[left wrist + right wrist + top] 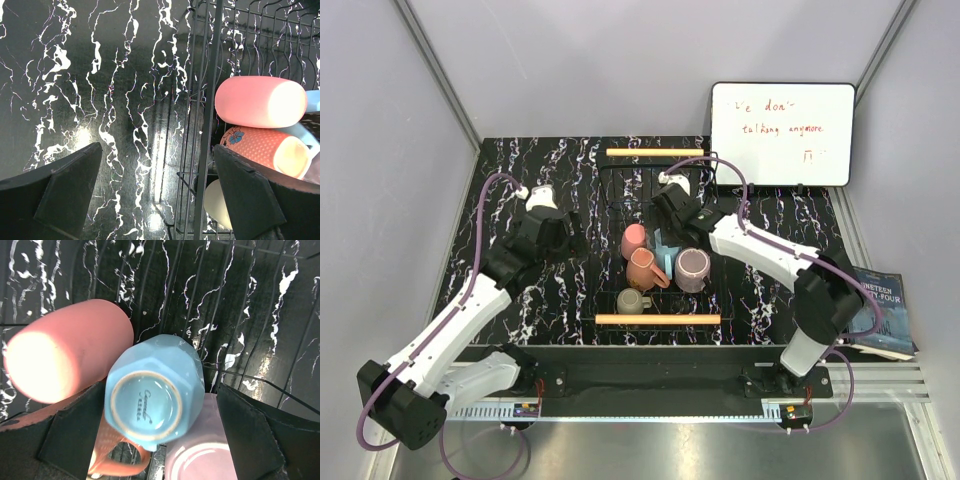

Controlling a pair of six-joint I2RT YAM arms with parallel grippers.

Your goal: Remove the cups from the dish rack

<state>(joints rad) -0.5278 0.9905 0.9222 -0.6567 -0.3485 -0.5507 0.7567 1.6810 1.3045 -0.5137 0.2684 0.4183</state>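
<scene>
overhead view is evenly lit and pretty sharp, only soft shadows. light comes from above: the glossy black counter (125, 135) throws a big white glare streak in the left wrist view. the pink cup (67, 350) is blown out to near-white at one end in both wrist views. left hand (157, 150) and right hand (161, 390) are near-black, slightly soft wedges up close.

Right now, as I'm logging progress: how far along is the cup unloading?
Done: nothing; the pink, blue, orange, mauve and olive cups all sit in the rack. In hand: the open right fingers straddle the upturned blue cup, not gripping. The open left fingers hover over the table beside the rack. Left: all five cups.
</scene>
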